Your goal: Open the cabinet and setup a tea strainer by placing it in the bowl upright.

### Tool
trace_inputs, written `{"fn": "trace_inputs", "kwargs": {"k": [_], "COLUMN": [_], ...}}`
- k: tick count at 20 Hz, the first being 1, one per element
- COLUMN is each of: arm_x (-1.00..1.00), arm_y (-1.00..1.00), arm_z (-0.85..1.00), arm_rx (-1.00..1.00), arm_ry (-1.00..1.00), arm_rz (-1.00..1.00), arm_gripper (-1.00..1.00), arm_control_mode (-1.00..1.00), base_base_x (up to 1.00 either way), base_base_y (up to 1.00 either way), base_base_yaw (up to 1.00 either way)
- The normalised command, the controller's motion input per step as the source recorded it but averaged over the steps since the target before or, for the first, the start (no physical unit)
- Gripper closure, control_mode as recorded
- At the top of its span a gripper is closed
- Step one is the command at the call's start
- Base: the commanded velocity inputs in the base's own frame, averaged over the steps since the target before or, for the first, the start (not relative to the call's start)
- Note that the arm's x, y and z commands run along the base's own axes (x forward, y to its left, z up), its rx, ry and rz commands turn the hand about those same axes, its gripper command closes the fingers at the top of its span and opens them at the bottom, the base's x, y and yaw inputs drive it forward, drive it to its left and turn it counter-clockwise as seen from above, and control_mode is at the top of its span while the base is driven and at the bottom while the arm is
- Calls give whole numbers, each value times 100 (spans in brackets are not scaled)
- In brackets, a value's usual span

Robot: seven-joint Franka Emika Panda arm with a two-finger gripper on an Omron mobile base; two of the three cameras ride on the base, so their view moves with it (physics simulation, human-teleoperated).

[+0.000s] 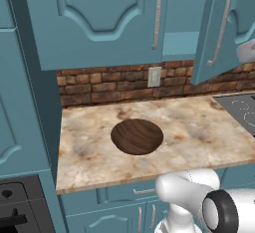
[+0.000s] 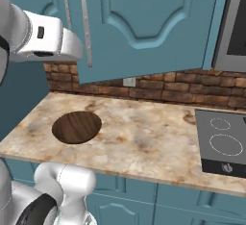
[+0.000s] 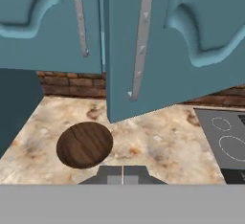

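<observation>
Teal cabinet (image 1: 99, 23): one unit, two arched doors, each with one long silver bar handle; the left door (image 1: 94, 18) lies flat and shut, the right door (image 1: 219, 28) is swung outward, partly open. Marbled beige bench (image 1: 199, 132): one. Dark wood bowl (image 1: 137, 136): one, sitting on the bench left of centre, nothing inside it. Brick backsplash (image 1: 109, 85): one, with one wall socket (image 1: 154, 76). Black cooktop (image 2: 223, 144): one, at the bench's right end. Gripper (image 3: 123, 174): one, fingers pressed together, holding nothing, raised before the open door's edge above the bowl.
</observation>
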Motion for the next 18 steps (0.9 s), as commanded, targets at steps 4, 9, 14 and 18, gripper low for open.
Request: {"fn": "trace_inputs", "kwargs": {"k": [4,9,14,18], "arm_x": [0,13,25,40], "arm_y": [88,99,53,30], "arm_z": [4,0,-9,-26], "arm_rx": [-24,-21,-16,-39], "arm_ry": [7,8,17,31], "arm_rz": [0,0,0,1], "arm_gripper": [100,-100,-100,-100], "arm_control_mode": [-100,-100,-100,-100], "base_base_x": [0,0,0,0], "base_base_y": [0,0,0,0], "base_base_yaw": [0,0,0,0]}}
